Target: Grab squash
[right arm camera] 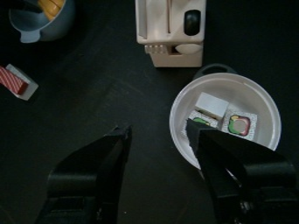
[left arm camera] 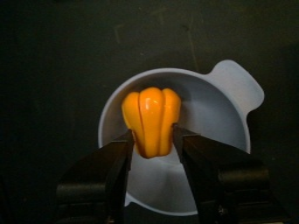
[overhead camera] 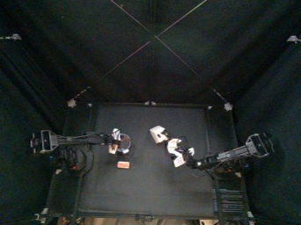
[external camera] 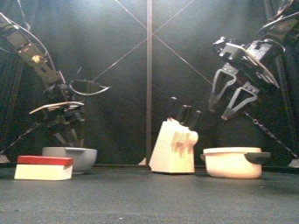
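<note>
An orange ribbed squash (left arm camera: 152, 109) lies in a light grey bowl (left arm camera: 228, 96) on the table's left side. My left gripper (left arm camera: 155, 147) reaches down into the bowl, and its two jaws press against the squash's near end from both sides. The squash still rests in the bowl. In the front view the left gripper (external camera: 65, 133) hangs right over the bowl (external camera: 70, 157). My right gripper (external camera: 233, 98) is raised above the table's right side, open and holding nothing. A corner of the squash (right arm camera: 49, 7) also shows in the right wrist view.
A red and white box (external camera: 44, 166) lies in front of the bowl. A white knife block (external camera: 176, 147) stands mid-table. To its right sits a white pot (right arm camera: 263, 96) with small packets inside. Black curtains close the table in.
</note>
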